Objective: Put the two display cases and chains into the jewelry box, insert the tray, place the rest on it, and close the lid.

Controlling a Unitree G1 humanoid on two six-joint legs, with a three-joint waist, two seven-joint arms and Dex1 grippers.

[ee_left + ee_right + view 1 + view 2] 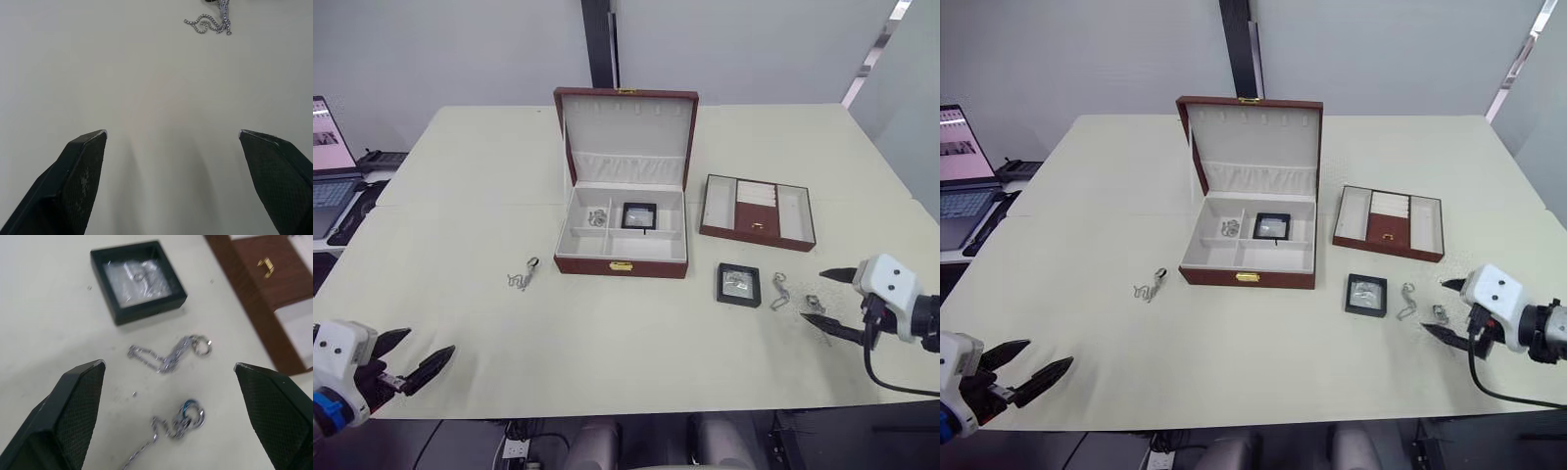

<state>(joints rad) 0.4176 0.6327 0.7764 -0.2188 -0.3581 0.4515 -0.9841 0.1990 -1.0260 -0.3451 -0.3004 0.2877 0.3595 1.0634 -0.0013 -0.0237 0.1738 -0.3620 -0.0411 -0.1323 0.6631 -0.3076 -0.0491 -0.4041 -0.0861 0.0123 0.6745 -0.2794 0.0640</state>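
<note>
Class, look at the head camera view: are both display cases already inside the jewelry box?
No. One display case lies in the jewelry box; the other display case sits on the table right of it.

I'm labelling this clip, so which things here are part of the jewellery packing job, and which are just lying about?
Job:
open reddish-brown wooden jewelry box
black-framed display case in the box
black-framed display case on the table
shallow brown tray
silver chain left of the box
chunky-linked silver piece
small silver clump

Lying about:
laptop

tray right of jewelry box
</note>
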